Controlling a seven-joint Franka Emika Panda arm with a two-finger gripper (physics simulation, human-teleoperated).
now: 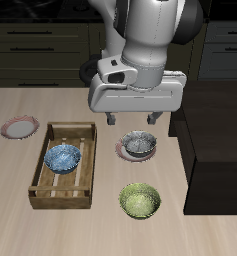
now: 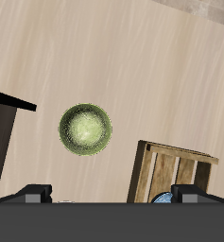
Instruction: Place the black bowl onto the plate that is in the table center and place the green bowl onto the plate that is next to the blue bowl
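Landmark is the wooden crate (image 1: 62,166). Nearest the desk's (image 1: 10,225) front edge, beside the crate's front corner, the green bowl (image 1: 140,201) sits upright on bare wood, untouched; the wrist view shows it alone on the grain (image 2: 85,129), so its half of the task looks not yet done. The blue bowl (image 1: 63,157) sits inside the crate, boxed in by the slats. Beside the crate's far end, the black bowl (image 1: 140,146) rests on a pinkish plate (image 1: 123,151) near mid-desk, so that half reads as done. Past the crate's back corner, a second pink plate (image 1: 20,127) lies bare, likely the green bowl's target as the plate nearest the blue bowl. The tool (image 1: 140,118) hovers just above the black bowl, fingers spread, carrying nothing. A dark block (image 1: 215,150) stands well apart from the crate.
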